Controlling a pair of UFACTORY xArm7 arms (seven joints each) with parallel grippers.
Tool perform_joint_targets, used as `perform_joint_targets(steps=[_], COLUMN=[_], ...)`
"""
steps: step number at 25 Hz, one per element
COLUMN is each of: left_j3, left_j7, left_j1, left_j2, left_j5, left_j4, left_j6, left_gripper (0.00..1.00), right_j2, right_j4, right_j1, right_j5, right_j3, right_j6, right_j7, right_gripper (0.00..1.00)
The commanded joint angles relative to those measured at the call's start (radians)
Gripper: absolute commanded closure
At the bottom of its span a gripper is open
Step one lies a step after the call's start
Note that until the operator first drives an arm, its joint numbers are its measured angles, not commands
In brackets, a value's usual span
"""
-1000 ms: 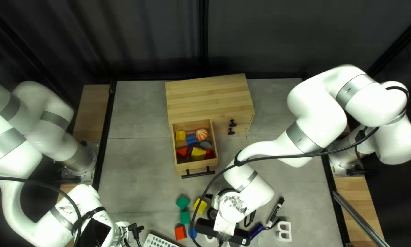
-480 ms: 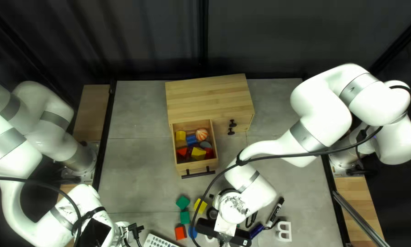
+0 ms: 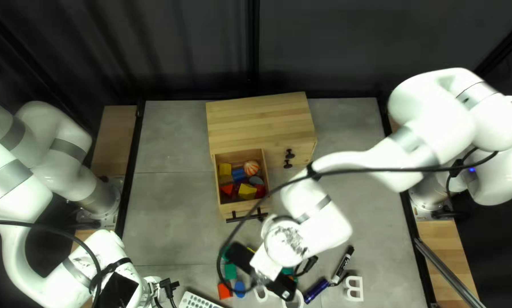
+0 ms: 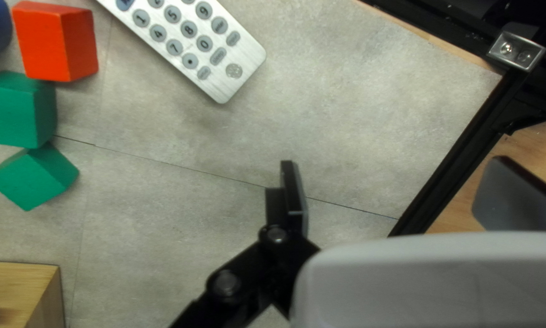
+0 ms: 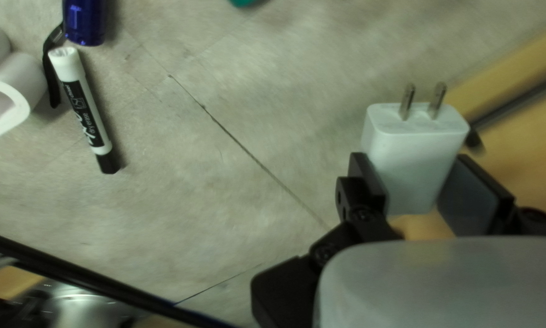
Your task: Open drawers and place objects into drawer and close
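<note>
Right arm swung nearer open drawer | right fingers pinching white charger, prongs leading, not yet inside | left fingers spread, holding nothing | I judge: placing next; clear the rim, release, then close.

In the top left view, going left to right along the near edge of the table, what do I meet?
Remote, red block, blue block, dark blue cylinder, white letter B; overlapping or half-hidden things left out.
</note>
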Motion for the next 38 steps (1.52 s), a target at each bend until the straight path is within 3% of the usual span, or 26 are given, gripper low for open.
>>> perform_joint_targets(steps=[1, 5, 10, 11, 12, 13, 19, 28, 33, 38], left_j3=[0.000, 0.000, 0.000, 0.000, 0.000, 0.000, 0.000, 0.000, 0.000, 0.000], left_j7=[0.000, 0.000, 0.000, 0.000, 0.000, 0.000, 0.000, 0.000, 0.000, 0.000], left_j1=[0.000, 0.000, 0.000, 0.000, 0.000, 0.000, 0.000, 0.000, 0.000, 0.000], left_j2=[0.000, 0.000, 0.000, 0.000, 0.000, 0.000, 0.000, 0.000, 0.000, 0.000], left_j5=[0.000, 0.000, 0.000, 0.000, 0.000, 0.000, 0.000, 0.000, 0.000, 0.000], left_j4=[0.000, 0.000, 0.000, 0.000, 0.000, 0.000, 0.000, 0.000, 0.000, 0.000], left_j6=[0.000, 0.000, 0.000, 0.000, 0.000, 0.000, 0.000, 0.000, 0.000, 0.000], left_gripper=[0.00, 0.00, 0.00, 0.00, 0.00, 0.00, 0.00, 0.00, 0.00, 0.00], right_j2=[-0.050, -0.056, 0.011, 0.024, 0.041, 0.055, 0.027, -0.017, -0.005, -0.035], right_j4=[-0.065, -0.102, -0.043, -0.032, -0.018, -0.007, -0.046, -0.029, -0.079, -0.161], right_j1=[-0.046, -0.086, -0.107, -0.107, -0.108, -0.108, -0.098, 0.013, 0.084, 0.093], right_j5=[-0.032, -0.063, -0.089, -0.093, -0.098, -0.100, -0.100, -0.018, 0.028, 0.105], right_j3=[-0.051, -0.093, -0.125, -0.129, -0.133, -0.136, -0.134, -0.056, -0.015, -0.004], right_j6=[-0.097, -0.199, -0.256, -0.261, -0.269, -0.276, -0.286, -0.083, -0.118, -0.176], right_j7=[0.089, 0.143, 0.173, 0.178, 0.180, 0.187, 0.243, 0.386, 0.574, 0.724], right_gripper=[1.00, 1.00, 0.95, 0.27, 0.03, 0.00, 0.00, 0.00, 0.00, 0.00])
